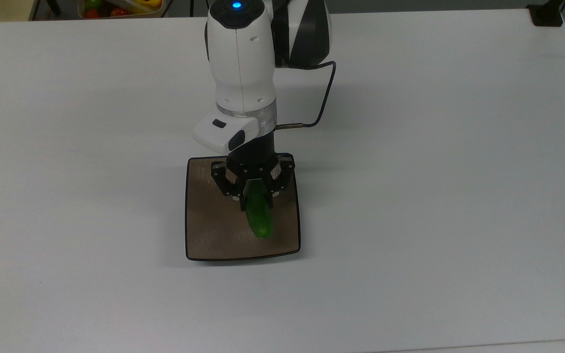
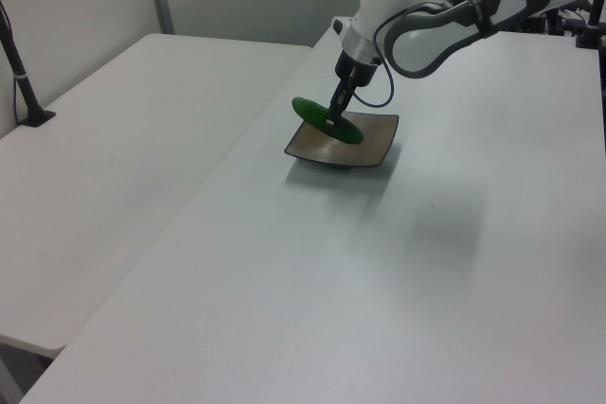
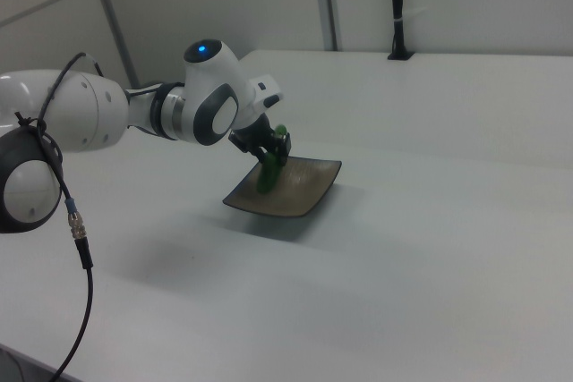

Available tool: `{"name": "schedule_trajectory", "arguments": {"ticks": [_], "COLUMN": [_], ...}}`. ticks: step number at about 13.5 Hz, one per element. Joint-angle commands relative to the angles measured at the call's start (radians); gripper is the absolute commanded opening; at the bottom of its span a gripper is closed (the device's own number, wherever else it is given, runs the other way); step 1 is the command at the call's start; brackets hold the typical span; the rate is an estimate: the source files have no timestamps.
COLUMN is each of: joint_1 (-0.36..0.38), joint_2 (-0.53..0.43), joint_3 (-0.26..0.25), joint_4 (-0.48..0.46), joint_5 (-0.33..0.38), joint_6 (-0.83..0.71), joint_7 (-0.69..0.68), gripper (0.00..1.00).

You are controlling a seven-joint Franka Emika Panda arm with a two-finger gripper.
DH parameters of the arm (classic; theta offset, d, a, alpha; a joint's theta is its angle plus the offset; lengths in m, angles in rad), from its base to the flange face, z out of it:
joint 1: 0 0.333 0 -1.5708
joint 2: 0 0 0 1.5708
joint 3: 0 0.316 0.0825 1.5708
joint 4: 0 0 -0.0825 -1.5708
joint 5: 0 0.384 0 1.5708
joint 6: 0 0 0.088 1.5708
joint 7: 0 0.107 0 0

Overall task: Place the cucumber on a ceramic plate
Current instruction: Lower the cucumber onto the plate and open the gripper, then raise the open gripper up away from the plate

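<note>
The dark-green cucumber (image 1: 259, 215) is held over the square brown ceramic plate (image 1: 214, 230), its free end pointing toward the plate's near edge in the top view. My gripper (image 1: 254, 192) is opening around the cucumber's upper part, directly above the plate's middle. In the left view the cucumber (image 2: 322, 119) lies crosswise under the gripper (image 2: 333, 118), just over the plate (image 2: 365, 144). The right view has the cucumber (image 3: 269, 172) hanging steeply from the gripper (image 3: 269, 151), low end close to the plate (image 3: 304, 192); contact cannot be told.
The plate rests on a wide white table (image 1: 434, 171). A bin of coloured fruit (image 1: 120, 7) sits past the table's far edge in the top view. A black cable (image 1: 321, 98) loops off the arm. A second white table (image 2: 114, 139) stands at the left view's left.
</note>
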Motion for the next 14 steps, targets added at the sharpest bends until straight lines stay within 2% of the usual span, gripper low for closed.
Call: {"name": "schedule_trajectory", "arguments": {"ticks": [1, 4, 6, 8, 10, 14], "joint_1": [-0.008, -0.014, -0.023, -0.023, -0.025, -0.025], "joint_2": [0.009, 0.001, -0.070, -0.150, -0.221, -0.431], "joint_3": [-0.001, -0.001, -0.001, -0.001, -0.001, -0.018], "joint_4": [0.010, 0.010, -0.026, -0.071, -0.076, -0.076], "joint_5": [0.009, 0.011, 0.012, 0.006, 0.003, 0.005], "joint_6": [0.023, 0.023, 0.014, -0.015, -0.133, -0.539], "joint_7": [-0.016, -0.016, -0.018, -0.022, -0.022, -0.015], "gripper": [0.69, 0.81, 1.00, 1.00, 1.00, 1.00]}}
